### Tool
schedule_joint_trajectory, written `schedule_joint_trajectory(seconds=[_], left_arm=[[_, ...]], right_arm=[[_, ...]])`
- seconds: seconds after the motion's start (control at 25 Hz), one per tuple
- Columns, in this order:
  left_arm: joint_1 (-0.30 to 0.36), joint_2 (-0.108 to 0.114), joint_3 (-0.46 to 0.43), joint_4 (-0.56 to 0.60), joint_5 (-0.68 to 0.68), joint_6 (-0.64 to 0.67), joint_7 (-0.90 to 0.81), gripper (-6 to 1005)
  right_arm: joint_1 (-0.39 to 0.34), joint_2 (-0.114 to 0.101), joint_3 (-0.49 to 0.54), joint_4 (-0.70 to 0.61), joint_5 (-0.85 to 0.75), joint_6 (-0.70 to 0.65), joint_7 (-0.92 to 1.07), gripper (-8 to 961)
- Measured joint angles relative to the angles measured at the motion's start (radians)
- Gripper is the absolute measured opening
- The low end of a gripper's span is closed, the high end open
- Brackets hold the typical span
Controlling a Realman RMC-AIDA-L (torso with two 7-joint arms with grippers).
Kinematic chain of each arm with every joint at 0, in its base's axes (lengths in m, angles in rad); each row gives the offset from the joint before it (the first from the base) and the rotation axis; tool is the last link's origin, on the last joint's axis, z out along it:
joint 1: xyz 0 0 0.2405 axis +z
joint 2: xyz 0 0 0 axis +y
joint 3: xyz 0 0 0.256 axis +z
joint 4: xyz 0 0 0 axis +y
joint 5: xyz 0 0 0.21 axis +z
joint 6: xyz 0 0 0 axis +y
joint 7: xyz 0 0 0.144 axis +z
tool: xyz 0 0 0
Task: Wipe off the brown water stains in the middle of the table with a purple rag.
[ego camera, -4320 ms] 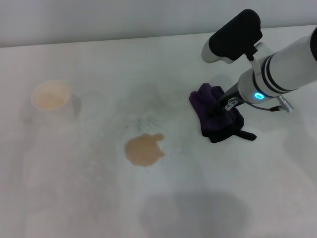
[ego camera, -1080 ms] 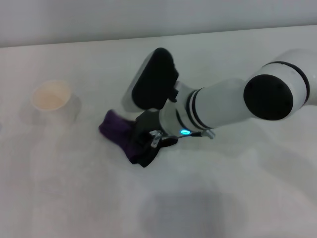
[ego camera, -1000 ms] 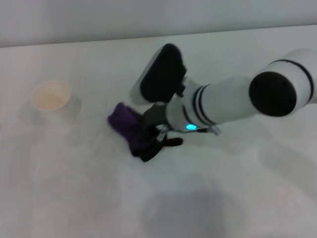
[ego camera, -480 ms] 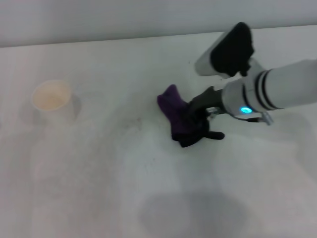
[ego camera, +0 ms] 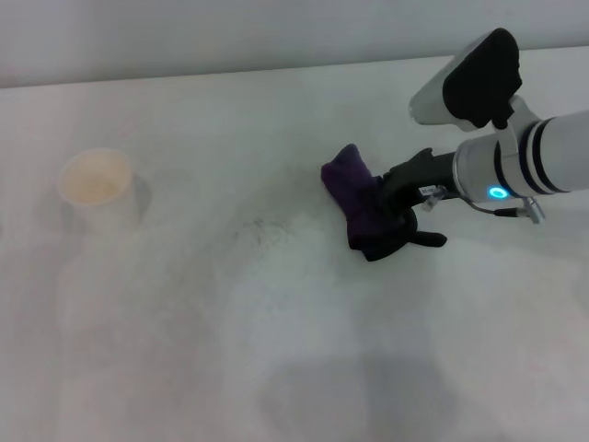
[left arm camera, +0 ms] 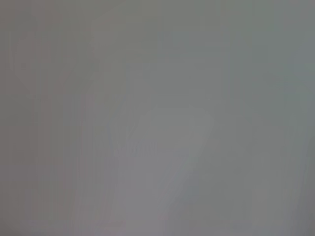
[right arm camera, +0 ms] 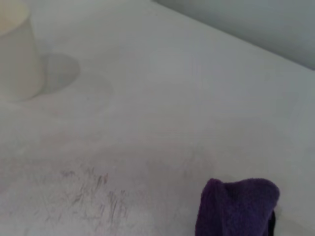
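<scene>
The purple rag (ego camera: pixel 361 204) lies bunched on the white table (ego camera: pixel 276 350), right of the middle, with its black tab pointing right. My right gripper (ego camera: pixel 398 195) is shut on the purple rag and presses it onto the tabletop. The rag's edge also shows in the right wrist view (right arm camera: pixel 237 206). No brown water stain shows; where it lay there are only faint grey streaks (ego camera: pixel 262 230), also seen in the right wrist view (right arm camera: pixel 93 196). My left gripper is out of view; its wrist view shows only a blank grey surface.
A white cup (ego camera: pixel 96 181) with a tan-tinted inside stands at the left of the table, also in the right wrist view (right arm camera: pixel 15 54). The table's far edge meets a grey wall (ego camera: pixel 276 37).
My right gripper dragged the rag from the right across the brown stain to the middle left, then back to the right. The stain no longer shows.
</scene>
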Motion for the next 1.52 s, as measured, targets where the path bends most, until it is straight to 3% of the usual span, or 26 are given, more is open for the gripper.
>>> schedule_joint_trajectory(seconds=[0.24, 0.36, 0.48, 0.52, 0.6, 0.88, 1.0, 1.28, 1.52], left_arm=[[0.001, 0.0, 0.0, -0.001, -0.013, 0.001, 0.0, 888], [0.002, 0.0, 0.0, -0.002, -0.013, 0.002, 0.0, 888], [0.003, 0.0, 0.0, -0.002, -0.014, 0.002, 0.0, 888], [0.003, 0.0, 0.0, -0.002, -0.014, 0.002, 0.0, 888], [0.003, 0.0, 0.0, -0.002, -0.014, 0.002, 0.0, 887], [0.001, 0.0, 0.0, -0.002, -0.014, 0.001, -0.04, 887], [-0.004, 0.001, 0.0, -0.015, -0.014, -0.001, -0.079, 887], [-0.025, 0.001, 0.001, -0.043, -0.01, -0.009, -0.086, 886], [-0.033, 0.001, 0.009, -0.043, -0.003, -0.011, -0.08, 886]], right_arm=[[-0.03, 0.0, 0.041, -0.005, 0.155, -0.022, -0.167, 189], [-0.064, 0.0, 0.105, 0.012, 0.381, -0.012, -0.382, 250], [-0.092, 0.001, 0.151, 0.086, 0.731, 0.03, -0.684, 311], [-0.097, 0.001, 0.165, 0.128, 0.851, 0.058, -0.785, 331], [-0.097, 0.002, 0.201, 0.244, 1.084, 0.147, -0.976, 574], [-0.05, 0.015, 0.247, 0.722, 1.685, 0.576, -1.608, 819], [-0.045, 0.015, 0.283, 0.813, 1.748, 0.598, -1.771, 859], [-0.039, 0.017, 0.474, 0.895, 1.744, 0.39, -1.877, 872], [-0.024, 0.015, 0.485, 0.891, 1.739, 0.293, -1.939, 872]])
